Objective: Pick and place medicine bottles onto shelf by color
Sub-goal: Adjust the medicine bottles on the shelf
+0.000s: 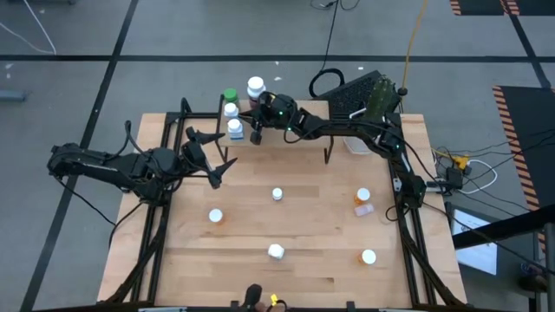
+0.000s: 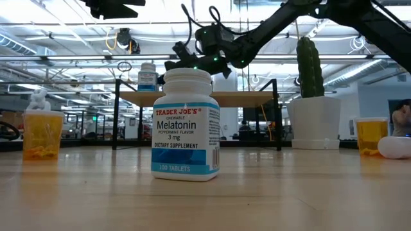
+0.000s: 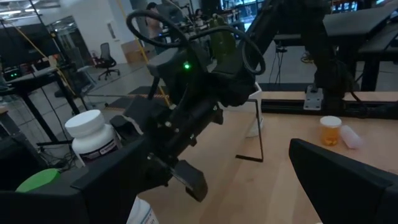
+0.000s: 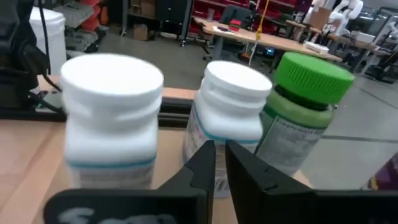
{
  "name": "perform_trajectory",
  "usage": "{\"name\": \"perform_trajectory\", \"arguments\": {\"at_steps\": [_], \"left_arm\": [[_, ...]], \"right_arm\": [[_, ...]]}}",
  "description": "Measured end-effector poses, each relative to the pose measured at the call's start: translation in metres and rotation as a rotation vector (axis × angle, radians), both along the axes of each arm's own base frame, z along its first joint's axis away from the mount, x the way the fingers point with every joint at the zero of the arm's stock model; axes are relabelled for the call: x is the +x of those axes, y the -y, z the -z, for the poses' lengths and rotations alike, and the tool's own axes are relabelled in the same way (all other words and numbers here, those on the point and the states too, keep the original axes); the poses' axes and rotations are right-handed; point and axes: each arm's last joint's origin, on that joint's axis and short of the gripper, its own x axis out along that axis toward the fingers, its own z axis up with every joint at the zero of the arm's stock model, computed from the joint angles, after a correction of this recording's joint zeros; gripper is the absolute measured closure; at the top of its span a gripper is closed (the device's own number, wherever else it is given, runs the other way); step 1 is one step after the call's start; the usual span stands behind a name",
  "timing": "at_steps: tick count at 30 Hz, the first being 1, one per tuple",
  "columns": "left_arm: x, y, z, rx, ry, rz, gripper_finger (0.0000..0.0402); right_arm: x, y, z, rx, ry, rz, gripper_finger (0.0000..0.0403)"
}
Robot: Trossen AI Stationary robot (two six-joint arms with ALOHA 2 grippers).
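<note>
The shelf (image 2: 250, 98) stands at the table's far side. On its left end stand a green-capped bottle (image 1: 230, 95), (image 4: 305, 106) and three white-capped bottles (image 1: 256, 87), (image 1: 231, 110), (image 1: 235, 128). My right gripper (image 1: 257, 132), (image 4: 221, 163) hovers just right of the nearest white-capped bottle (image 4: 230, 112), fingers shut and empty. My left gripper (image 1: 208, 160) is open over the table by the shelf's left legs. Loose bottles stand on the table: the Melatonin bottle (image 2: 185, 125), (image 1: 276, 251), a white-capped one (image 1: 277, 194), and orange ones (image 1: 215, 216), (image 1: 362, 198), (image 1: 368, 256). A pale pink one (image 1: 364, 209) lies on its side.
A white pot with a cactus (image 2: 314, 122), (image 1: 380, 97) stands right of the shelf, near the far right corner. The shelf's thin black legs (image 2: 278, 115) stand by both grippers. Bare wood shows in the table's middle, between the loose bottles.
</note>
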Motion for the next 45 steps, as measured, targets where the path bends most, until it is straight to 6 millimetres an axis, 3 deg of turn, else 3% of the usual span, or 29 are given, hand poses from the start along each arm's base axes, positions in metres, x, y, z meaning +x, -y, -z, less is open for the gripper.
{"name": "perform_trajectory", "arguments": {"at_steps": [5, 11, 22, 33, 45], "left_arm": [[0.000, 0.000, 0.000, 0.000, -0.003, 0.000, 0.0007], [0.000, 0.000, 0.000, -0.001, -0.004, 0.000, 0.0007], [0.000, 0.000, 0.001, -0.007, -0.003, 0.002, 0.0007], [0.000, 0.000, 0.002, -0.010, -0.015, 0.002, 0.0007], [0.000, 0.000, 0.003, -0.019, -0.016, 0.001, 0.0007]], "right_arm": [[0.001, 0.000, 0.004, -0.006, -0.044, 0.017, 0.0373], [-0.008, -0.004, -0.011, 0.022, -0.118, 0.020, 0.0373], [-0.014, -0.017, -0.012, 0.063, -0.251, -0.009, 0.0374], [0.004, -0.052, -0.017, 0.022, -0.164, -0.110, 0.0374], [0.001, -0.042, -0.015, 0.030, -0.167, -0.055, 0.0374]]}}
